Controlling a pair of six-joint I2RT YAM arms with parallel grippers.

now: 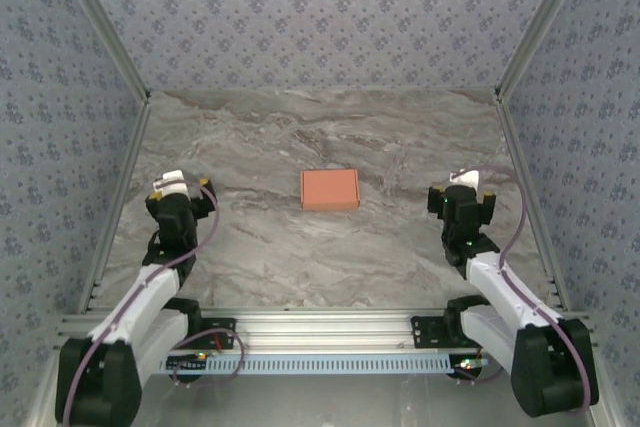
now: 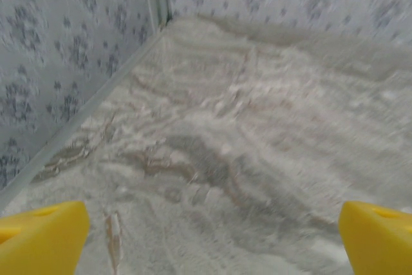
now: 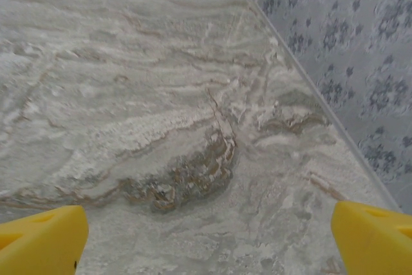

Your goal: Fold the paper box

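The paper box (image 1: 330, 189) lies in the middle of the marble table as a small flat salmon-orange rectangle, with nothing touching it. My left gripper (image 1: 180, 185) hovers far to its left, and my right gripper (image 1: 461, 187) far to its right. In the left wrist view the left gripper (image 2: 212, 243) is open, its yellow fingertips (image 2: 42, 239) at the frame's bottom corners with bare marble between them. The right gripper (image 3: 209, 239) is open too in the right wrist view, its yellow fingertips (image 3: 373, 239) wide apart over bare table.
Patterned walls enclose the table on three sides, with aluminium posts (image 1: 100, 42) at the back corners. A metal rail (image 1: 330, 327) runs along the near edge between the arm bases.
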